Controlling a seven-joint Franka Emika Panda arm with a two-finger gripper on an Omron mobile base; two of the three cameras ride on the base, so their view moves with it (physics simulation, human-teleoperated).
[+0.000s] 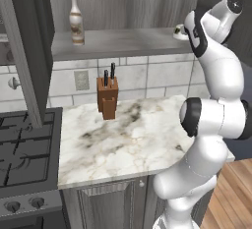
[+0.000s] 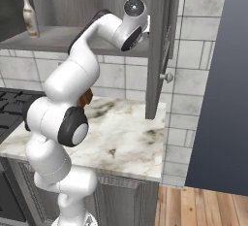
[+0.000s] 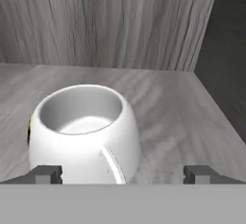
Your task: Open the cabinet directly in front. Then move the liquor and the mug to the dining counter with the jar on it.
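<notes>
The cabinet (image 1: 123, 43) stands open, its doors (image 2: 160, 45) swung out to either side. On its shelf at the left stands the liquor (image 1: 76, 20), a slim cream bottle (image 2: 30, 15) with a brown band. The white mug (image 3: 84, 127) sits upright at the shelf's right end (image 1: 179, 32), with its handle turned towards the hand. My gripper (image 3: 124, 174) is open, right in front of the mug. Its fingertips (image 3: 45, 174) straddle the mug, which lies closer to the left tip in the hand view. Nothing is held. The dining counter and the jar are out of view.
Below the shelf lies a marble worktop (image 1: 123, 139) with a brown knife block (image 1: 107, 98) against the tiled wall. A black stove (image 1: 24, 149) adjoins it on the left. The cabinet's side wall (image 3: 226, 74) rises close on the mug's right.
</notes>
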